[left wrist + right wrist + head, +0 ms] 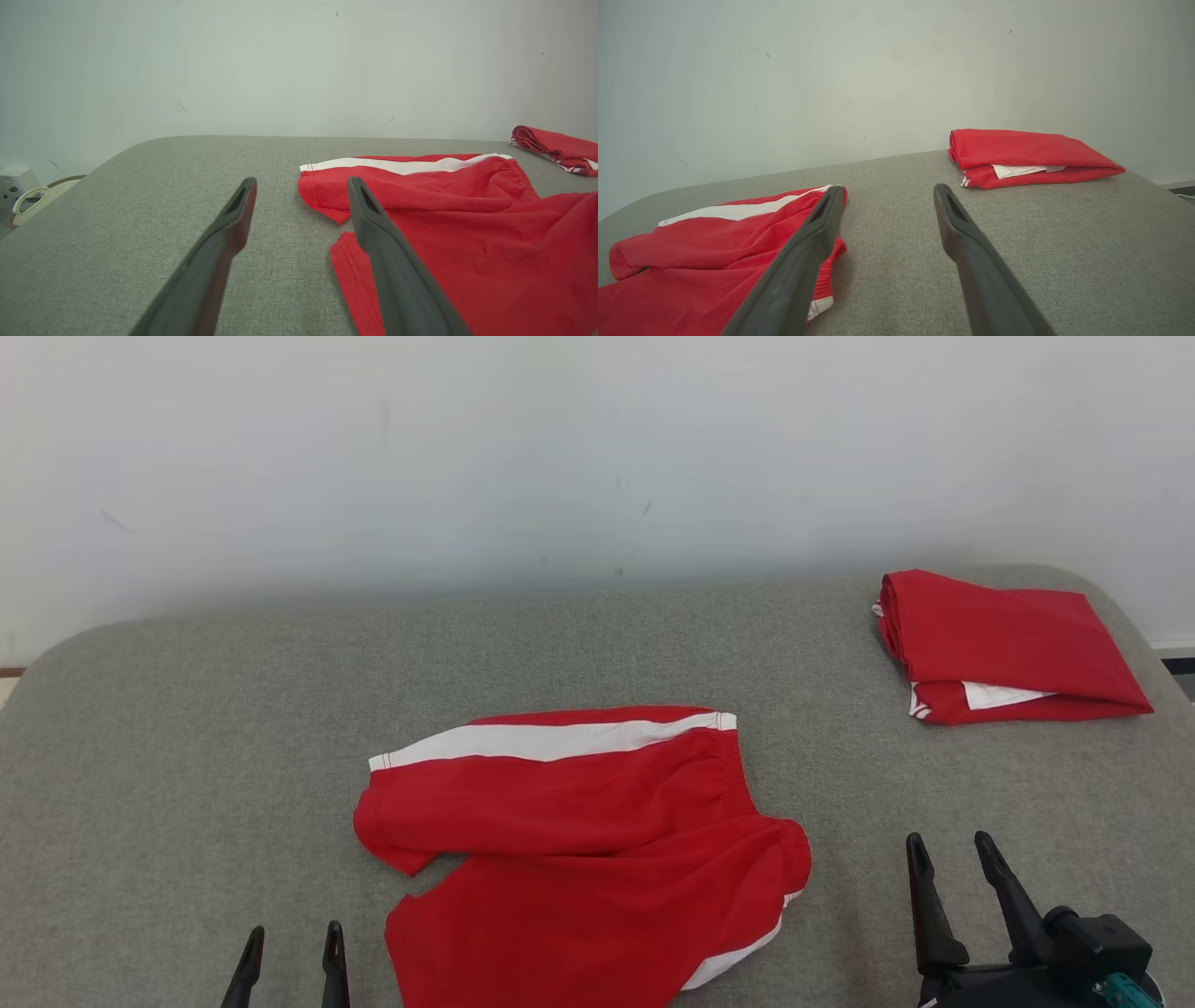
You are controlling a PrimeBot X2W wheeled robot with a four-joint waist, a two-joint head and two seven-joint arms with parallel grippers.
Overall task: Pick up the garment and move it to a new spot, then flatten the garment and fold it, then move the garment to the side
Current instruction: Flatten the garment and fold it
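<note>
Garment point(579, 840) lies rumpled at the middle of the grey table point(187, 756), flanked by the left gripper point(295, 929) and right gripper point(949, 840), fingers spread and empty, likely so each can take a side

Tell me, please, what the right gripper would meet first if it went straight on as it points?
Likely nothing nearby: the right gripper, jaws open, points over bare grey surface between the red shorts and the folded garment, toward the wall; the folded garment sits close beside that line.
</note>
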